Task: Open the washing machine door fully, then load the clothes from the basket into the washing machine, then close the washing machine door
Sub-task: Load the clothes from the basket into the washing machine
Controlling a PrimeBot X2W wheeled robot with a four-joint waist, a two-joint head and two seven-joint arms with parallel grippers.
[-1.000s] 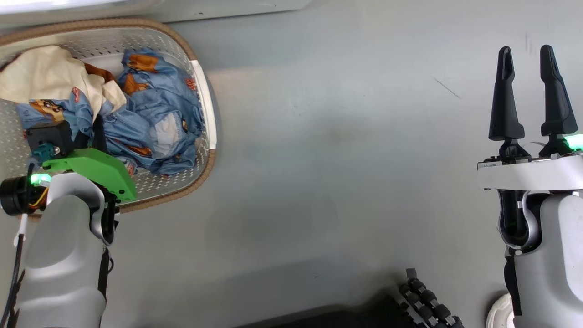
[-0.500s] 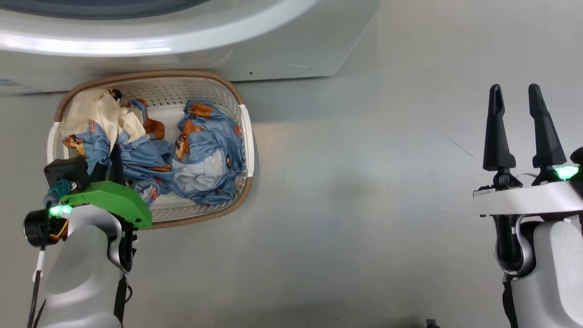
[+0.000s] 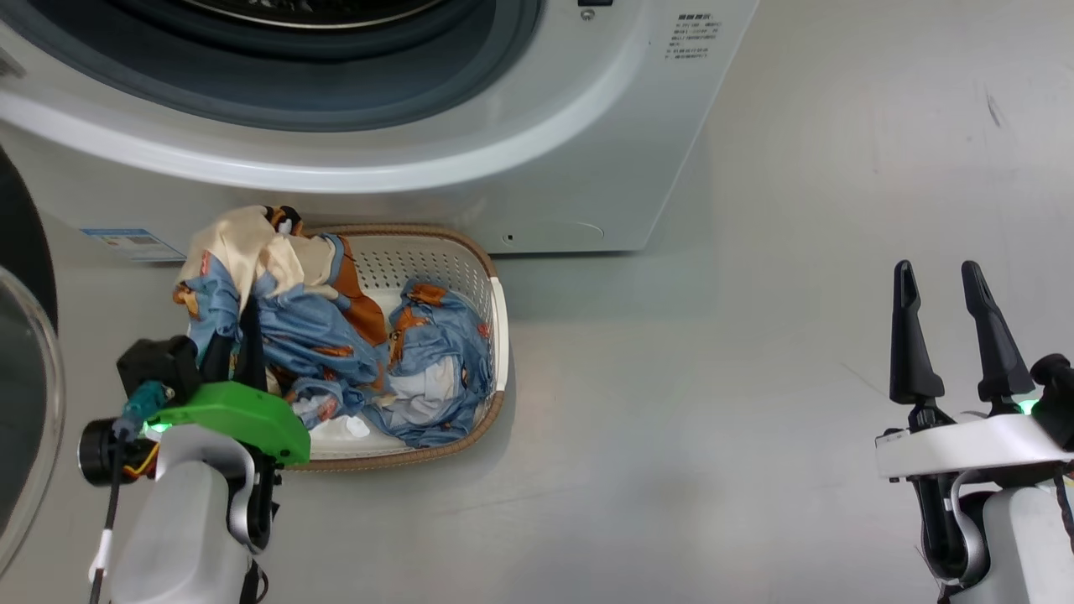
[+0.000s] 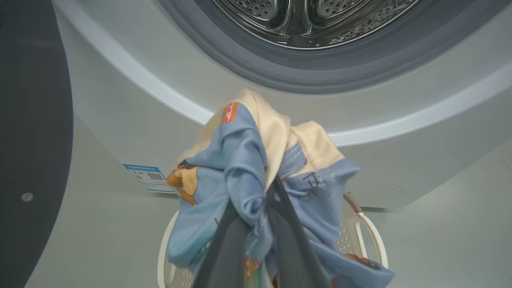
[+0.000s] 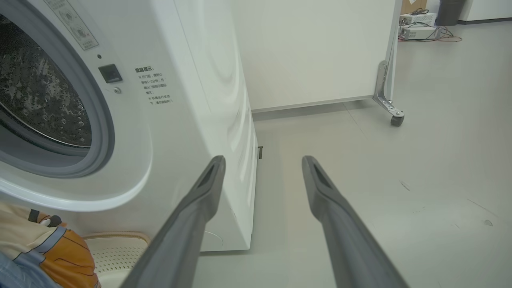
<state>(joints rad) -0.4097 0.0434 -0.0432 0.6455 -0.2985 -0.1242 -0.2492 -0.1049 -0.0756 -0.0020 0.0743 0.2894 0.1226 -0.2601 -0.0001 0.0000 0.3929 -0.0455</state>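
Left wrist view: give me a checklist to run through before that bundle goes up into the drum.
1. Left end effector shut on the clothes: ok, fabric is pinched between its fingers.
2. Washing machine door swung out of the way: ok, it stands off to the left of the opening.
3. Drum mouth unobstructed: ok.
4. All the clothes in the grip: not ok, blue fabric lies in the basket.
5. Whether the lifted bundle is joined to that fabric: cannot tell.
6. Right end effector out of the path: ok, open and far off to the right.
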